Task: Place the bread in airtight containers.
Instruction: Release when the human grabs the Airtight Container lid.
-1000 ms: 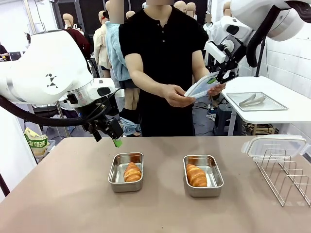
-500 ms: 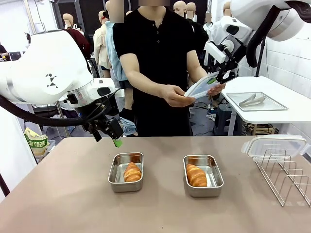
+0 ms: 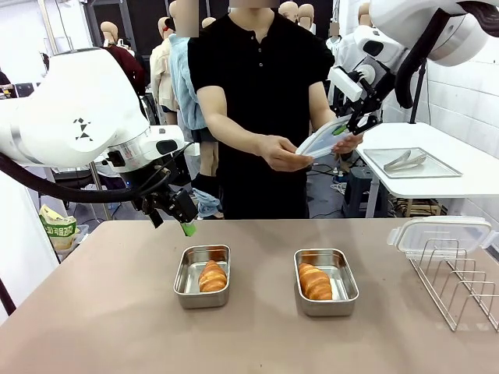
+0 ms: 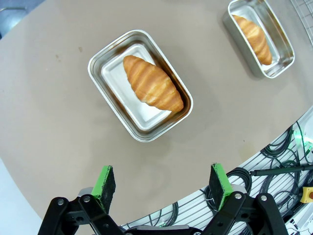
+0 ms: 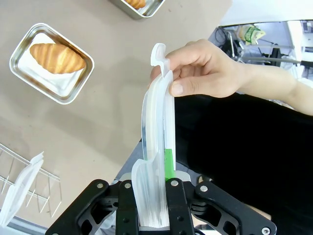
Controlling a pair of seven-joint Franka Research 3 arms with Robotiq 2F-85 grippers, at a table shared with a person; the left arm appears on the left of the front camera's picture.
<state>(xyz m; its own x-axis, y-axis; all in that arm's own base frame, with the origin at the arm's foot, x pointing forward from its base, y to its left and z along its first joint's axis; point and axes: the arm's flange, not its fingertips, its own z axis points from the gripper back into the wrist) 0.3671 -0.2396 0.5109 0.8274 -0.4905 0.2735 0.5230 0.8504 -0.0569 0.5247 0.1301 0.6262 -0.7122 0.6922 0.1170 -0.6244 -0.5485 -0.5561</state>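
Note:
Two steel containers stand open on the table, each with a croissant inside: the left container (image 3: pixel 202 276) (image 4: pixel 140 92) holds one croissant (image 3: pixel 211 276) (image 4: pixel 152 83), the right container (image 3: pixel 326 281) (image 5: pixel 52 63) holds the other croissant (image 3: pixel 315 281) (image 5: pixel 57 58). My left gripper (image 3: pixel 178 218) (image 4: pixel 162 182) hovers open above the table's far left, behind the left container. High at the far right, my right gripper (image 3: pixel 348 125) (image 5: pixel 156 193) is shut on a clear lid (image 3: pixel 321 139) (image 5: pixel 156 147). The person's hand (image 3: pixel 282 153) (image 5: pixel 205 71) grips the lid's other end.
A wire rack (image 3: pixel 460 280) at the table's right edge carries a second clear lid (image 3: pixel 440 233). Behind it, a white side table bears a flat metal tray (image 3: pixel 413 164) with tongs. The person stands at the far side.

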